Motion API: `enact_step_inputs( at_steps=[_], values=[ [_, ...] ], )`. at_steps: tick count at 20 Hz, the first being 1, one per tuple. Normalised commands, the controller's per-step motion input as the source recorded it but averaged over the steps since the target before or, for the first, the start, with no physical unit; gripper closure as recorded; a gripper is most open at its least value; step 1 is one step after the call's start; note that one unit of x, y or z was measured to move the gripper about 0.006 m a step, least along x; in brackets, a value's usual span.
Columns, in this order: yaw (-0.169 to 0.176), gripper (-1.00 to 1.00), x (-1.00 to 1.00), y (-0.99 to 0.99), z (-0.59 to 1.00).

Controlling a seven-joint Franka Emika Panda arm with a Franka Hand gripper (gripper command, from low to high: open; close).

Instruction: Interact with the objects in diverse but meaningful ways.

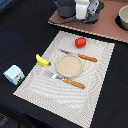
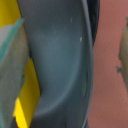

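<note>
The grey frying pan (image 1: pixel 66 10) sits on a pinkish-brown board (image 1: pixel 100 27) at the back. My white gripper (image 1: pixel 84 17) is lowered into or right over it. In the wrist view the pan's grey inner wall (image 2: pixel 60 60) fills the middle of the frame. One translucent finger (image 2: pixel 11 65) stands in front of a yellow piece, probably the cheese wedge (image 2: pixel 27 95). The jaws are part-way open and opening. On the striped placemat (image 1: pixel 102 75) lie the red tomato ball (image 1: pixel 80 42) and the yellow banana (image 1: pixel 43 60). The white-blue carton (image 1: pixel 14 74) stands just off the mat's edge.
A round tan plate (image 1: pixel 69 65) lies mid-mat between an orange-handled knife (image 1: pixel 80 56) and fork (image 1: pixel 68 80). A bowl (image 1: pixel 123 19) sits on the board at the exterior view's right, and my other finger shows at the wrist view's right edge. The table is dark.
</note>
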Motion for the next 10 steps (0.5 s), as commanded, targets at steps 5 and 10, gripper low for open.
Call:
enact_step_inputs(
  at_steps=[5, 10],
  values=[
    [-0.049, -1.0, 0.51, 0.05, 1.0],
    [-0.062, -1.0, 0.77, -0.15, 0.88]
  ],
)
